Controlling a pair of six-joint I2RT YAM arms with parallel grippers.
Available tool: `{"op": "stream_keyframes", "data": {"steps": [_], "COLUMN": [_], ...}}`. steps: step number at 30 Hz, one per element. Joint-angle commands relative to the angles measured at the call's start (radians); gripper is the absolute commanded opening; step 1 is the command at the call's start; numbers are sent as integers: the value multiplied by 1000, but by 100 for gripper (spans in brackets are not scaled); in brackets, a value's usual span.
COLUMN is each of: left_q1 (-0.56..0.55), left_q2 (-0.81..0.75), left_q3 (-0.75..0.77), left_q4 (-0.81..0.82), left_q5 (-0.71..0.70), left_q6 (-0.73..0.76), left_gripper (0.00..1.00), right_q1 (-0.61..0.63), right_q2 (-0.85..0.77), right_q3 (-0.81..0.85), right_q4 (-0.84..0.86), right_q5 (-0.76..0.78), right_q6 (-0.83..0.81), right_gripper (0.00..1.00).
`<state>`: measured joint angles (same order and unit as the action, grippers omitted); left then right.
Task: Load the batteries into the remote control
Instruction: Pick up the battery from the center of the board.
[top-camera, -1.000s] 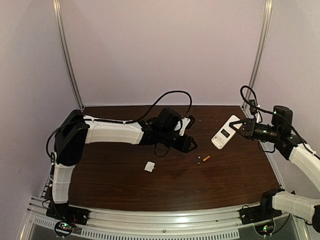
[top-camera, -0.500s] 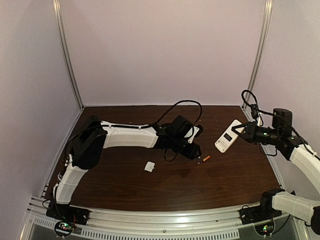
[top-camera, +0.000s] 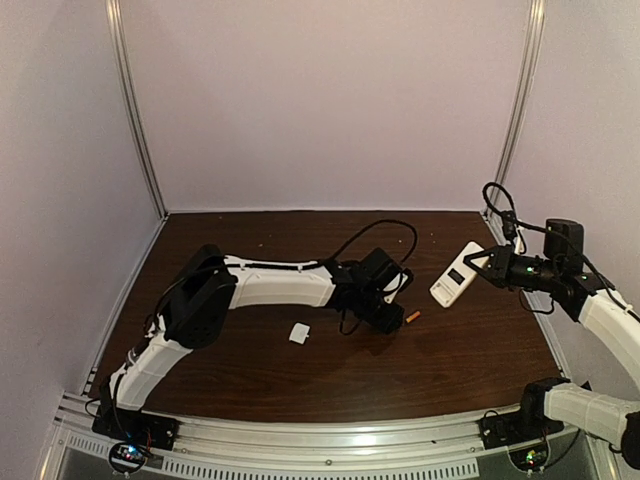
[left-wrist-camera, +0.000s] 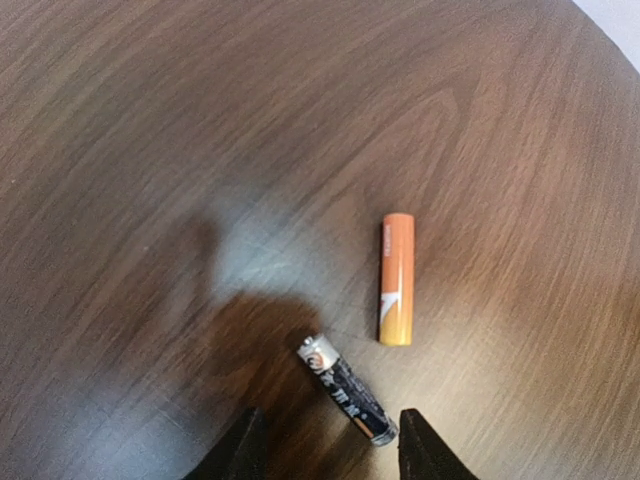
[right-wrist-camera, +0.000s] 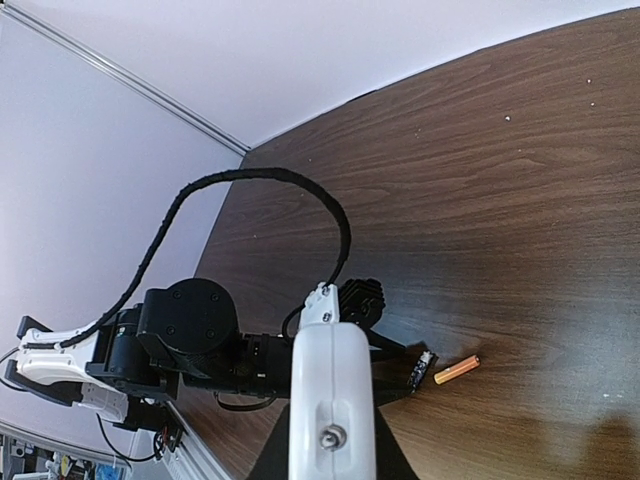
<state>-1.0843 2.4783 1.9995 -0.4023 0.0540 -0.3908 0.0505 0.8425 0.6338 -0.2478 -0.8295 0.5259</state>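
The orange battery (left-wrist-camera: 397, 278) and the dark battery (left-wrist-camera: 348, 390) lie close together on the brown table. My left gripper (left-wrist-camera: 330, 452) is open and low over the table, its two fingertips on either side of the dark battery's near end, not touching it. In the top view the left gripper (top-camera: 392, 317) sits just left of the orange battery (top-camera: 413, 316) and hides the dark one. My right gripper (top-camera: 480, 268) is shut on the white remote control (top-camera: 455, 274) and holds it in the air at the right. The remote (right-wrist-camera: 330, 400) fills the lower middle of the right wrist view.
A small white square cover piece (top-camera: 299, 333) lies on the table left of the batteries. A black cable (top-camera: 375, 235) loops above the left wrist. Metal frame posts stand at the back corners; a rail runs along the near edge.
My left arm has moved mostly down, so its gripper now sits over the dark battery. The right gripper with the remote has barely shifted.
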Motion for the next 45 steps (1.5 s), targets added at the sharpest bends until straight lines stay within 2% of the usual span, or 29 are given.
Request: {"op": "stream_keyframes", "data": {"steps": [1,15,18,20,24,27,31,33,38,42,45], "left_q1": [-6,-14,-13,-13,-2,6,12,18,35,35,35], "left_q2": [28,108,110,99,34,-35,-160,-240,-424,-601,-767], "left_q3": [48,170,168,151,43,-51,-214,-318,-480,-673,-846], "left_q4": [-32,-135,-174,-204,-213,-212,-147,-72,26,217,425], "left_q5": [-37,-108,-141,-169,-186,-200,-174,-143,-166,-87,7], "left_q6": [22,47,47,42,29,29,44,61,95,161,215], "left_gripper": [46,43,37,25,7,2,0,0,0,0,0], "right_q1": [-11,-15,-16,-15,-15,-15,-12,-10,5,46,100], "right_q2": [3,12,15,18,30,45,66,73,92,111,122], "right_q3": [-14,-25,-24,-24,-26,-46,-90,-92,-102,-131,-145], "right_q4": [13,26,28,32,37,75,135,119,88,98,120], "right_q5": [-3,-9,-11,-12,-26,-64,-116,-124,-162,-175,-171], "right_q6": [-6,-1,-1,0,2,40,101,105,156,220,260], "right_gripper": [0,0,0,0,0,0,0,0,0,0,0]}}
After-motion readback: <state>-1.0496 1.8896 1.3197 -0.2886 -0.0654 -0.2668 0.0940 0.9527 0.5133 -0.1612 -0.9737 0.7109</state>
